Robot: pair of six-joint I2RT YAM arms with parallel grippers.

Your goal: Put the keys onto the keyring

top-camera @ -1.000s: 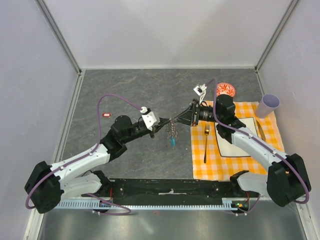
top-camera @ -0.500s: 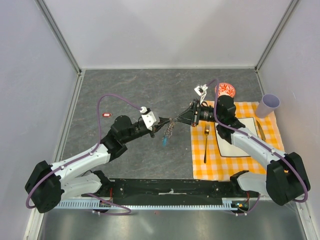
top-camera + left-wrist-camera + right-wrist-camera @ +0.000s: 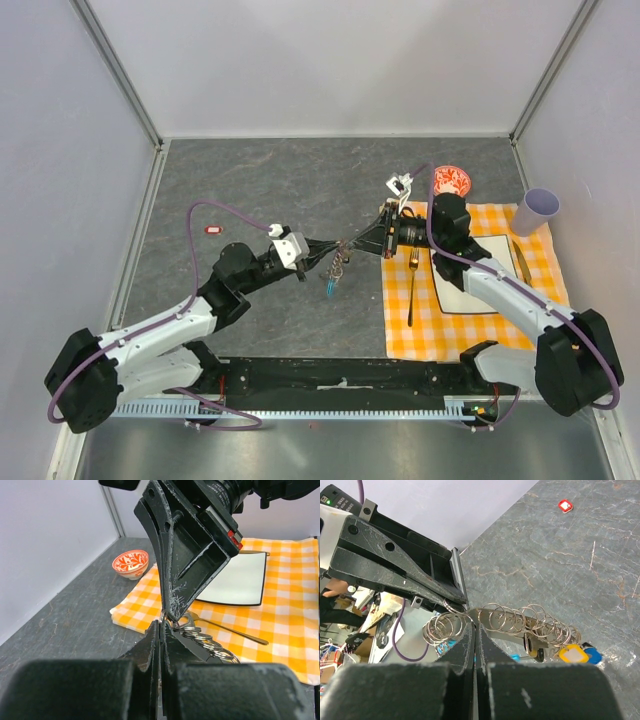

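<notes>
Where met tip to tip over mid-table: left gripper [image 3: 331, 246] and right gripper [image 3: 358, 241], both clamped fully closed on wire loops of the keyring [image 3: 339, 264]. Hanging toward 6 o'clock: chain with cyan strap [image 3: 329, 288], keys [image 3: 571, 654] bunched at one end. At 3 o'clock: fork [image 3: 411, 285] on checked cloth [image 3: 400, 335]. At 1 o'clock: red-and-white bowl [image 3: 451, 180].

lab bench enclosure: white panels [image 3: 330, 60], aluminium frame [image 3: 118, 72]
</notes>
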